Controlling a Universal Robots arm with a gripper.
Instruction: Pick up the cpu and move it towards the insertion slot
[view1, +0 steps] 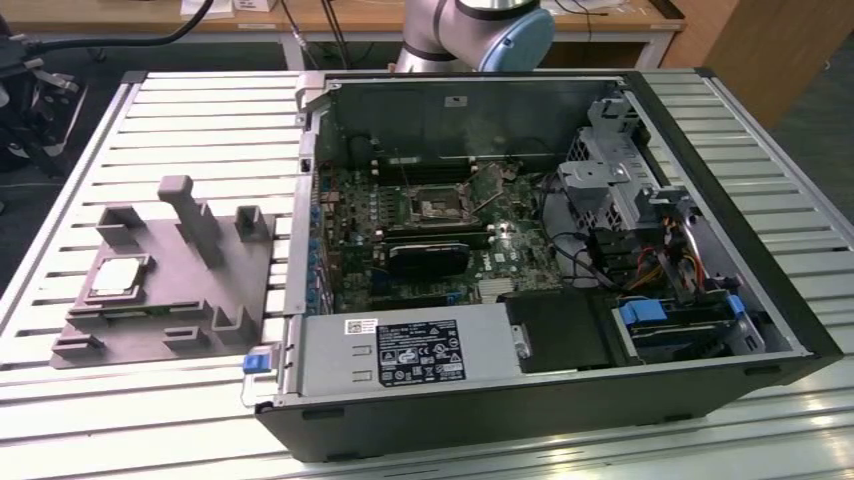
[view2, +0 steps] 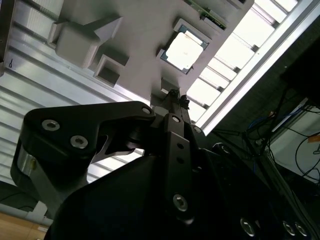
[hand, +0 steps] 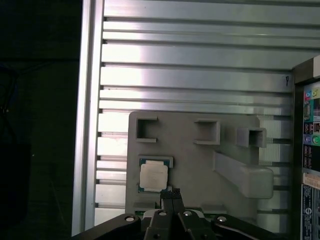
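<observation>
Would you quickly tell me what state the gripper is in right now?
Gripper: closed, holding nothing; the cpu lies ungripped in the grey fixture.

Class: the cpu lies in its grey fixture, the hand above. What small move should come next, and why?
Probably shift the hand sideways until centred over the cpu: in the first wrist view its shut tips appear beside the chip's corner, not astride it, and the cpu rests unheld in the grey fixture.
</observation>
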